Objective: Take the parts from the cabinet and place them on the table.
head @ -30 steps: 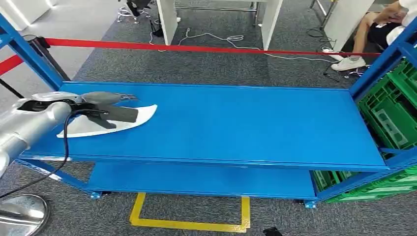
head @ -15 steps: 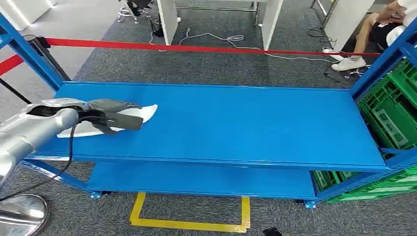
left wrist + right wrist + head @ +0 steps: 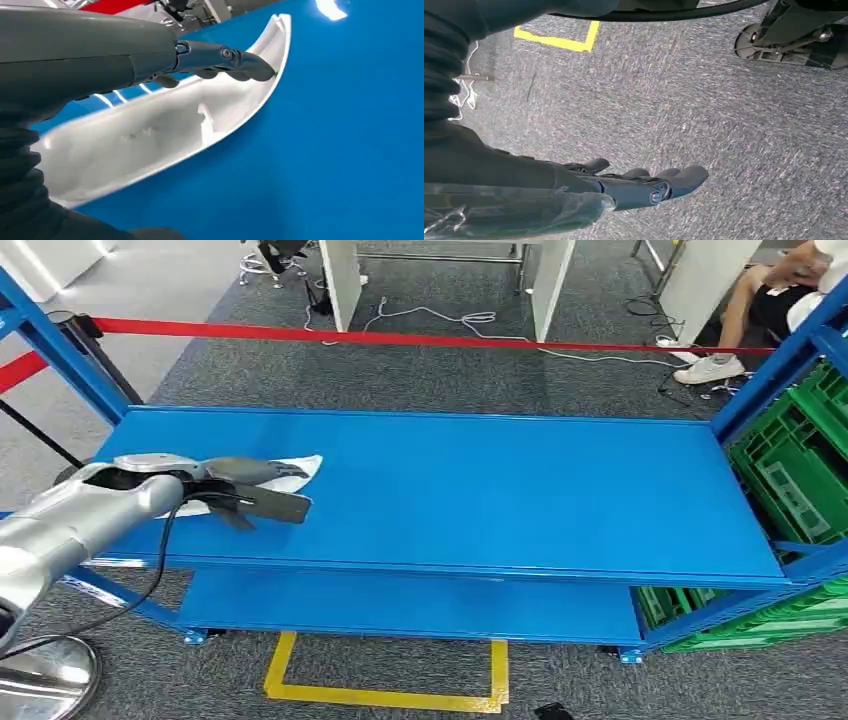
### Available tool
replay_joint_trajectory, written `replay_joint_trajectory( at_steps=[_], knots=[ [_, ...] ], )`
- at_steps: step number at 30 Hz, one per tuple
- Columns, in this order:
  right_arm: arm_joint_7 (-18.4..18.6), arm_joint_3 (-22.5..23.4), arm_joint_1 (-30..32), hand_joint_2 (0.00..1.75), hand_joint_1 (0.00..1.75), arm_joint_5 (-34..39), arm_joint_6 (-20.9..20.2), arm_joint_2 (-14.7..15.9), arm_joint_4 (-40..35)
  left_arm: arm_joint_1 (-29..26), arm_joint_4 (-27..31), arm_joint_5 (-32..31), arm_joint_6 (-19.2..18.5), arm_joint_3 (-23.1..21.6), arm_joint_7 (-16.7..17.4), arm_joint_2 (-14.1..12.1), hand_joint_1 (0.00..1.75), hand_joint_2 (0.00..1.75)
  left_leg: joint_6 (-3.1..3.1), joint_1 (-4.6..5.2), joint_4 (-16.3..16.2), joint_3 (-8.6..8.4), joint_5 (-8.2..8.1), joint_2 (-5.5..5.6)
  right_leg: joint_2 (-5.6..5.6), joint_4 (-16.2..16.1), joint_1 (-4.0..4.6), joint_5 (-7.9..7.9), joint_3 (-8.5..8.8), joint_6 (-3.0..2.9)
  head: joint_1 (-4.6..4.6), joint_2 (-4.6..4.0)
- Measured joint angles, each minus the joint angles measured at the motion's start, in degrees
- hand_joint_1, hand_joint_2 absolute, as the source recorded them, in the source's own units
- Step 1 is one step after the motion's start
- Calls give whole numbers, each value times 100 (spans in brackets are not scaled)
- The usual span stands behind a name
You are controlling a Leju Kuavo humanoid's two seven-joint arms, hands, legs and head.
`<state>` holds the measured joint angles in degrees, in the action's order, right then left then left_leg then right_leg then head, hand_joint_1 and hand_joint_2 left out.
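- Left hand (image 3: 245, 492): over the left end of the blue shelf (image 3: 520, 490), with its fingers (image 3: 235, 62) lying along the far raised edge of the white part (image 3: 150, 135) and the thumb low on the near side. Whether the part is actually gripped or only touched cannot be told from these pictures.
- White part: a curved, shell-like plastic piece lying on the top shelf near its left end, hollow side up. Its pointed tip projects past the fingers toward the shelf's middle. Judgement: the hand sits across the part's width because the raised rim offers the only edge to hook on so flat a piece.
- Blue shelf: long, flat and low-lipped, with a second level beneath. Judgement: the part can be drawn off toward the robot without a high lift.
- Green crates (image 3: 800, 470): stacked at the right end, well apart from the part.
- Right hand (image 3: 644, 182): hanging over grey carpet, fingers loosely extended, holding nothing. Judgement: idle, kept out of the reach.
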<state>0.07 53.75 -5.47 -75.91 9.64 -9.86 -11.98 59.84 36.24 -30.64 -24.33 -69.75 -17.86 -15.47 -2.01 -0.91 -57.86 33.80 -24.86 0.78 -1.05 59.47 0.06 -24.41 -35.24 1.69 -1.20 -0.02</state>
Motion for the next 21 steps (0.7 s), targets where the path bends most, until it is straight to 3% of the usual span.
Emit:
replay_joint_trajectory(
  at_steps=[9,13,19,20,21],
  knots=[
    [-2,2,6,175,0,39,2,0,0,-304,-72,-29,660,-155,116,-218,0,175,0,0,1,1,0,0,1,1,0,0,0,0,2,0],
    [-7,9,6,175,0,55,2,0,0,-452,-136,-201,1152,-159,201,-291,0,175,0,0,3,0,0,1,3,1,0,-1,3,-1,-2,0],
    [-26,20,5,175,0,57,-7,0,0,-507,-190,-407,1449,-144,254,-319,0,175,0,1,4,-13,1,2,6,0,-1,-2,18,-2,0,0],
    [-33,20,6,175,0,57,-9,0,0,-507,-192,-453,1477,-142,273,-326,10,175,-1,1,4,-13,2,2,6,0,-1,-2,18,-2,0,0],
    [-35,20,5,175,0,57,-9,0,0,-508,-192,-487,1508,-138,293,-334,138,175,0,1,4,-14,4,2,6,0,-1,-1,19,-3,0,0]
  ],
)
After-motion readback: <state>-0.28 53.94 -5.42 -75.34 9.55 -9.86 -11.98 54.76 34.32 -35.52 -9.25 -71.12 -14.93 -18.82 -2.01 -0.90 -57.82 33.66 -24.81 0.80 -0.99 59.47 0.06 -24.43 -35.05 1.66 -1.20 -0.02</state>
